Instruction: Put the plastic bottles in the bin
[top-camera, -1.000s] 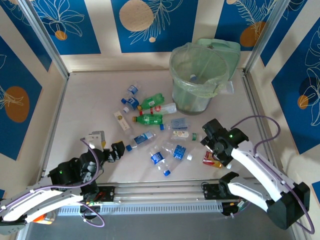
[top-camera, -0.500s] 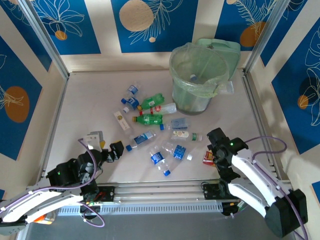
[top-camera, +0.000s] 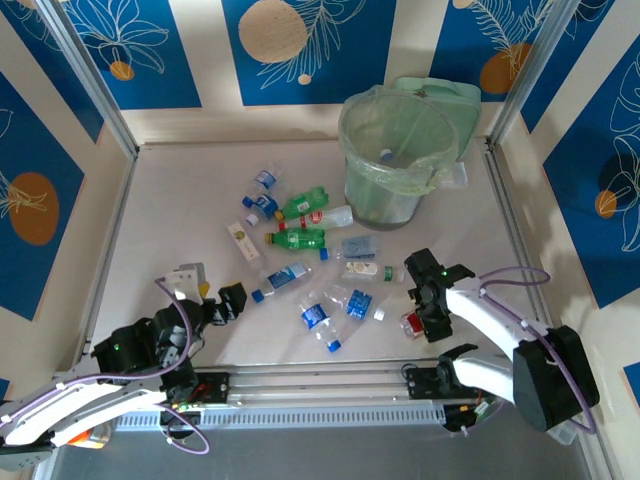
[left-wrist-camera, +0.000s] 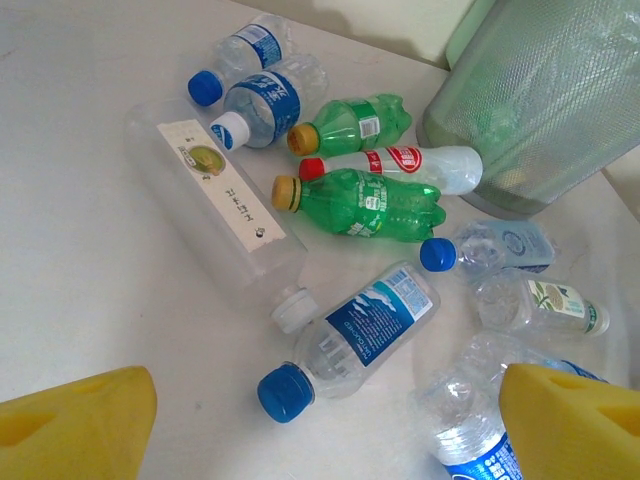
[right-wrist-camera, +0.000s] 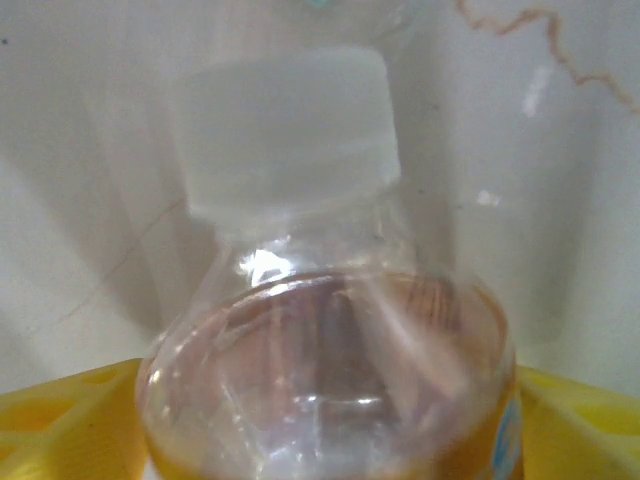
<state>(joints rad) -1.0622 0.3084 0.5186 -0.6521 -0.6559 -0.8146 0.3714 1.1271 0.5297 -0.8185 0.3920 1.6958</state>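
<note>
So the right gripper (top-camera: 421, 320) is down on the table (top-camera: 170, 200) at the near right end of the mess. In its wrist view the brown bottle (right-wrist-camera: 330, 400) sits right between the yellow fingers (right-wrist-camera: 70, 425), one touching each side, with its pale cap (right-wrist-camera: 285, 130) pointing away from the camera. The bottle looks to be lying on the table, not lifted. The left gripper (left-wrist-camera: 328, 395) hangs near the front left with its jaws spread wide and nothing in them. The rest of the bottles (top-camera: 300, 250) are scattered across the middle of the table, between the arms and the bin (top-camera: 380, 195). From the left wrist you get two green bottles (left-wrist-camera: 370, 205) with a white bottle (left-wrist-camera: 420, 165), red cap, lying between them. There are two clear ones (left-wrist-camera: 265, 100) just behind, one blue-capped and one white-capped, a flat clear bottle (left-wrist-camera: 225, 200) with a paper label to their left, and a blue-label bottle (left-wrist-camera: 360, 325) closest to the fingers. The bin stands upright at the far right of the table, clear bag (top-camera: 437, 175) folded over its rim, well apart from the brown bottle. The white bottle's end lies just beside its base.
</note>
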